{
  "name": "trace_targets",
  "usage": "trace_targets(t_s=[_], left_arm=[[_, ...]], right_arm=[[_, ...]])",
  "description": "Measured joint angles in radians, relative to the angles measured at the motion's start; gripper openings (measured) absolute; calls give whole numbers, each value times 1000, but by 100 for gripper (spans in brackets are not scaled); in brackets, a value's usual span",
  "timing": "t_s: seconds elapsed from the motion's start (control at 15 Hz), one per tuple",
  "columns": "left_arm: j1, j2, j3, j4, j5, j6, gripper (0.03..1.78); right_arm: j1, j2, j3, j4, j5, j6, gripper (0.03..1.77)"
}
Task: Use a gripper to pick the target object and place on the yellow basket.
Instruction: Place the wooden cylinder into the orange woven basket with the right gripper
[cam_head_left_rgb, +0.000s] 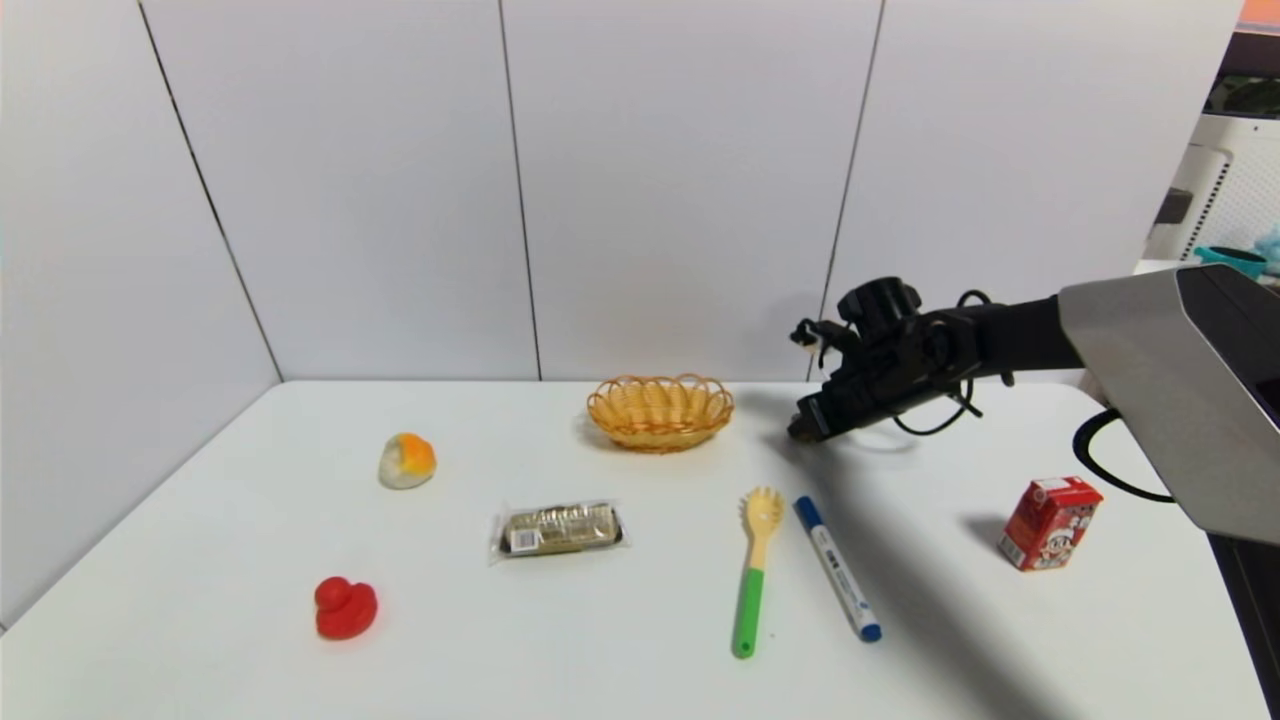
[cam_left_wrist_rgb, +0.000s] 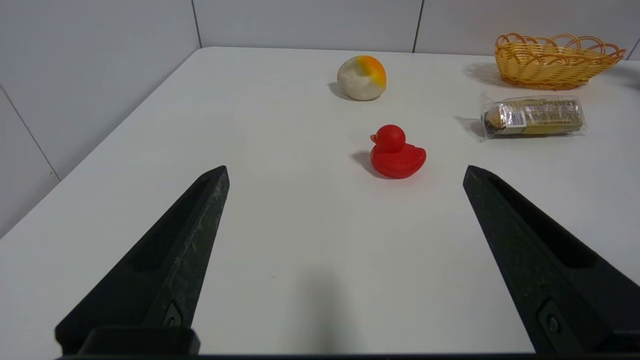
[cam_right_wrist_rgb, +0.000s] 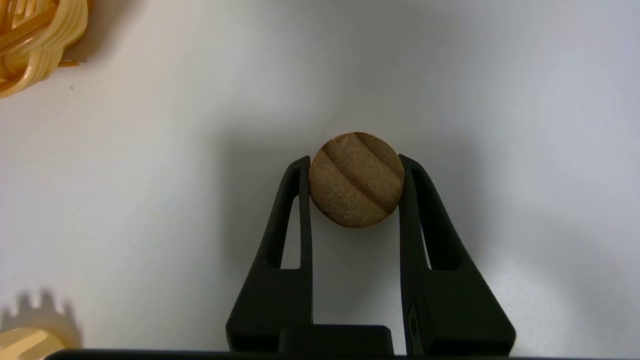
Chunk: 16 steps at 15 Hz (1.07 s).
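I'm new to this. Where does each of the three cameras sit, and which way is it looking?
Head: high, facing forward and down at the table; shows the right arm's tool.
Left wrist: low, looks between the open left tool at the red duck.
Right wrist: looks down on the brown disc gripped by the tool's fingers.
All three show the yellow basket.

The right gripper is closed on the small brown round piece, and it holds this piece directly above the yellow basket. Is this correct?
Not fully. The right gripper is shut on the small brown round piece, but not above the yellow basket. The head view shows it to the basket's right, over the bare table; the right wrist view shows only the basket's edge at a corner.
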Motion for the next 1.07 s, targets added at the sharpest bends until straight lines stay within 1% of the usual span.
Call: trace_targets(t_s=[0.27,0.33,0.4,0.47,0.53,0.6,0.73,0.87,0.93,1.07], left_arm=[[0,0,0,0,0,0,169],[0,0,0,0,0,0,169],[0,0,0,0,0,0,169],[0,0,0,0,0,0,169],[0,0,0,0,0,0,169],[0,0,0,0,0,0,169],[0,0,0,0,0,0,169],[0,0,0,0,0,0,169],[0,0,0,0,0,0,169],[0,0,0,0,0,0,169]], right_arm=[[6,-32,-3,0,4,-1,47],[13,-49,-4,-3,13,0,47],[24,-72,-11,-7,39,2,47],[43,-94,-27,-9,77,4,47],[68,-113,-47,-11,114,7,47],[99,-129,-67,-13,141,7,47],[156,-146,-90,-14,161,9,47],[206,-150,-101,-33,209,5,47],[223,-143,-107,-64,220,3,47],[241,-115,-116,-133,221,2,47]])
